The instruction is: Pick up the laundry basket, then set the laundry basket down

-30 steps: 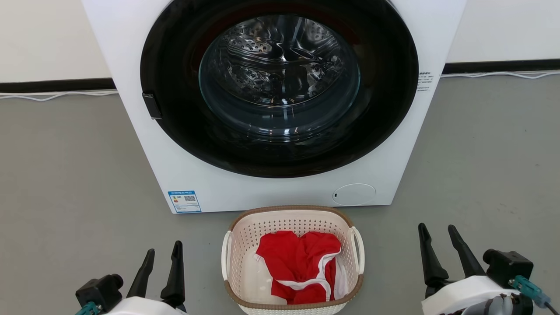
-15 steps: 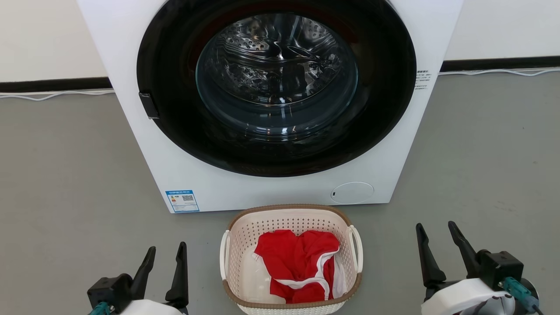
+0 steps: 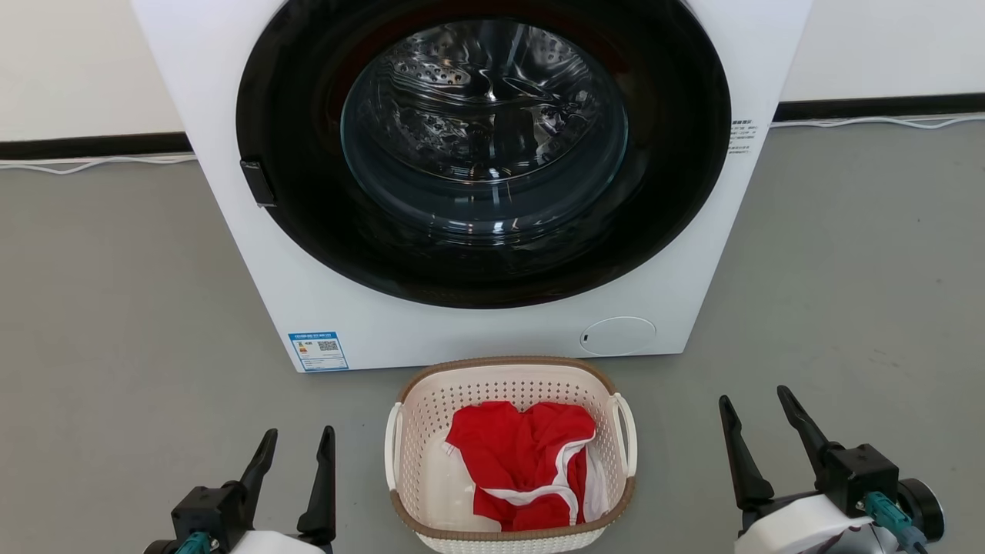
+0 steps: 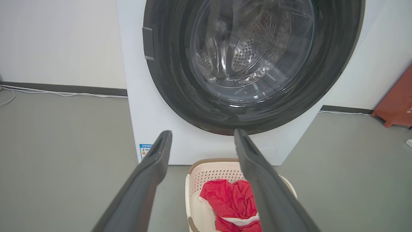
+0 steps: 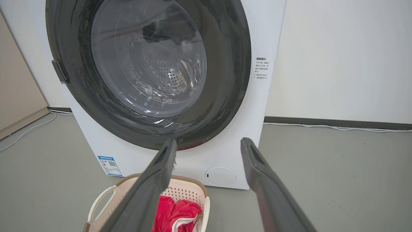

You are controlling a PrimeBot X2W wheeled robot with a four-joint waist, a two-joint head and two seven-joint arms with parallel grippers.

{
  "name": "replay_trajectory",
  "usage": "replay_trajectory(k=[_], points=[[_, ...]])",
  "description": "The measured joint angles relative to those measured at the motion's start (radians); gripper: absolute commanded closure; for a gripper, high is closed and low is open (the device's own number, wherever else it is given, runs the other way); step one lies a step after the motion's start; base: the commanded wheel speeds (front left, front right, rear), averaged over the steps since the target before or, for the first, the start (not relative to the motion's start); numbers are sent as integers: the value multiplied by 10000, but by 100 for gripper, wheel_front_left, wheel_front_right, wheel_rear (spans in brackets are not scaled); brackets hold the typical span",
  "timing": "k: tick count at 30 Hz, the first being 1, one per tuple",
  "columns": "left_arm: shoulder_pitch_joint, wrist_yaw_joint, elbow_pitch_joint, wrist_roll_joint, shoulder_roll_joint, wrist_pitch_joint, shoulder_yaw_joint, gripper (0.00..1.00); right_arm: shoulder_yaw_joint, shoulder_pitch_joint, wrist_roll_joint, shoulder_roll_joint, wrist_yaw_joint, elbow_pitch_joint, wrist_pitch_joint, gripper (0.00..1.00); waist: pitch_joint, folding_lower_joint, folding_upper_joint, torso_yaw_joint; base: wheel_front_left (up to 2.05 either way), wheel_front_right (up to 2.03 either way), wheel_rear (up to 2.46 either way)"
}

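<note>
**A:** What sits closest?

**B:** The left fingers (image 3: 323,485) and the right fingers (image 3: 740,454), low at either side of the head view. Both pairs are spread wide and hold nothing, with their tips aimed at the washer.

**A:** And the laundry basket (image 3: 504,360)?

**B:** It stands on the grey floor (image 3: 115,308) between the two pairs and touches neither. There is bare floor on each flank. A white loop handle (image 3: 392,446) juts out from its left side and another from its right. A red garment (image 3: 515,462) with white trim lies inside, below the brown rim.

**A:** What is beyond it?

**B:** The far rim slightly overlaps the foot of the white washer (image 3: 308,292) in view, with no strip of floor between them. Above is the round, dark-ringed glass door (image 3: 485,123), with its latch (image 3: 258,183) at the left edge.

**A:** Is there room at the sides?

**B:** Open floor runs past both washer corners to a dark baseboard (image 3: 92,145) under a pale wall. A white cable (image 3: 92,161) lies along the baseboard. In the left wrist view, an orange-red object (image 4: 396,103) stands by the wall, off beyond the washer's right side.
</note>
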Motion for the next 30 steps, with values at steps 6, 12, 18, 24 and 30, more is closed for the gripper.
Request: replay_trajectory(k=[6,12,18,24,30], points=[[0,-29,17,0,0,0,2,0,-50,0,2,42,0,13,0,0,20,0,0,-2,0,0,0],[0,-29,27,0,0,0,4,0,-82,1,12,58,0,42,0,0,38,0,0,1,0,0,0],[-6,-42,13,0,2,0,-6,0,-84,-58,27,79,0,50,0,0,279,0,0,28,0,0,0],[-264,-73,15,2,6,0,-59,0,-395,-543,61,100,0,349,0,0,741,0,0,74,0,0,0],[-843,-104,213,10,6,-4,-192,0,-619,-1148,19,113,2,1126,0,0,1374,0,0,119,0,0,0]])
